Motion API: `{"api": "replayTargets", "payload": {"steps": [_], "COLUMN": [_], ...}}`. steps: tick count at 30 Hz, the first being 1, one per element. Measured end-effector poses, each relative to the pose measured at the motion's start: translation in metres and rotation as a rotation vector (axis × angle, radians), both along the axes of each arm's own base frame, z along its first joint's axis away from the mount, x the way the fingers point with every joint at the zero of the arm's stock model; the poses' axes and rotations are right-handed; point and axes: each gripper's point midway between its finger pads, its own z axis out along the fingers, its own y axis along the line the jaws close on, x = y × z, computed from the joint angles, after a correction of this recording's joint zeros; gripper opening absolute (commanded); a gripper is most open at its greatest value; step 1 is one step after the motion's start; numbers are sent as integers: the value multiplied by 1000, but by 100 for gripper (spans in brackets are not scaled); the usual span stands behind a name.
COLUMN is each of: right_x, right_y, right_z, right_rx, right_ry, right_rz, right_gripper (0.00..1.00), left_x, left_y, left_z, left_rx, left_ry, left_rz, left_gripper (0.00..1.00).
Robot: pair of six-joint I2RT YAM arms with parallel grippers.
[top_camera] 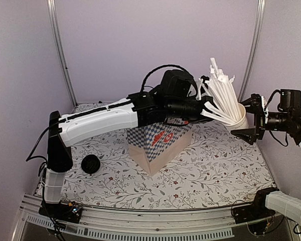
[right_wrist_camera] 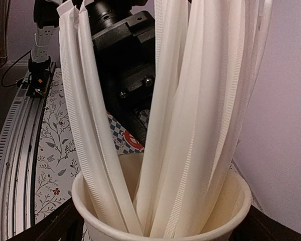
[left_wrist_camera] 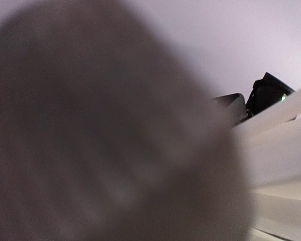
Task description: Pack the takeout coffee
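The takeout coffee (top_camera: 91,164), showing its round black lid, stands on the floral mat at the left, far from both grippers. The checkered paper bag (top_camera: 160,141) stands mid-table. My left arm reaches over the bag, and its gripper (top_camera: 208,109) is in among the white wrapped sticks (top_camera: 221,93) of the white cup (top_camera: 240,119). A blurred grey-brown shape fills the left wrist view, so its jaws are hidden. My right gripper (top_camera: 250,119) has one finger on each side of that cup (right_wrist_camera: 160,228), touching its walls.
The floral mat (top_camera: 210,170) covers the table. Metal frame posts (top_camera: 60,50) and lilac walls stand close behind. The left arm's body crosses above the bag. The right arm's base (top_camera: 286,206) is at the near right corner.
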Motion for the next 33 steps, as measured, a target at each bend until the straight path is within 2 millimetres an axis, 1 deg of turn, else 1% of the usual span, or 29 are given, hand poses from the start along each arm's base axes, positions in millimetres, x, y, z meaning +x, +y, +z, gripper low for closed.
{"api": "replayTargets", "payload": {"steps": [3, 5, 8, 11, 15, 18, 22, 25, 29, 32, 33], "right_x": [-1, -4, -11, -18, -22, -22, -14, -3, 12, 23, 25], "right_y": [0, 0, 1, 1, 0, -1, -4, -6, -7, -7, -6], "right_z": [8, 16, 27, 32, 38, 38, 33, 24, 13, 8, 7], "right_rx": [-3, -10, -28, -46, -68, -84, -112, -133, -143, -140, -138], "right_ry": [11, 12, 5, 13, 27, 39, 56, 89, 140, 164, 168], "right_rz": [-1, 8, 34, 54, 67, 60, 32, 10, 0, -7, -8], "right_gripper": [99, 99, 99, 99, 99, 99, 99, 99, 99, 99, 99], "left_x": [1, 2, 3, 2, -7, -15, -30, -45, -77, -104, -111], "left_y": [2, 3, 8, 13, 24, 32, 41, 47, 61, 83, 90], "left_z": [-6, -14, -32, -48, -66, -68, -66, -66, -66, -69, -69], "left_rx": [24, 51, 110, 167, 238, 277, 328, 368, 421, 459, 469], "left_ry": [-12, -19, -25, -31, -38, -60, -104, -133, -168, -189, -193], "left_rz": [-6, -10, -19, -34, -68, -100, -157, -206, -283, -340, -352], "left_gripper": [0, 0, 0, 0, 0, 0, 0, 0, 0, 0, 0]}}
